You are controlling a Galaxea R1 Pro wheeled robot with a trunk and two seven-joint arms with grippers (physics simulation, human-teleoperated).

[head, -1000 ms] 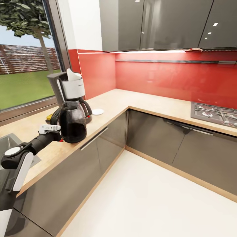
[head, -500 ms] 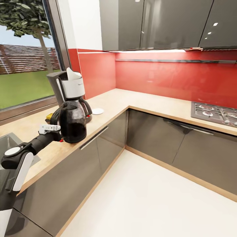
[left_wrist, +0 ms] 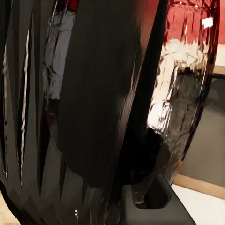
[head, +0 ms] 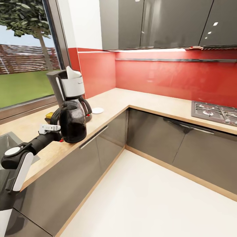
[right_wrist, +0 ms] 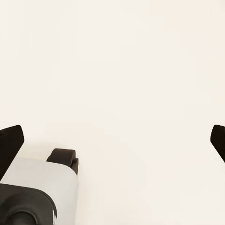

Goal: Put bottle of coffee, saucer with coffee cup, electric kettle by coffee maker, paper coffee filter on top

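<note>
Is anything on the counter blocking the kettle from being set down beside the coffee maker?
Nothing visible does. The electric kettle, held by the left tool, is already just in front of the coffee maker; the saucer lies off to the side.

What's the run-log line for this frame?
phase: placing kettle | left gripper: shut on electric kettle at countertop edge, by coffee maker | right gripper: jaws open over floor

Black left arm (head: 36, 143), white panels, white wrist bracket (head: 49, 128)
</note>
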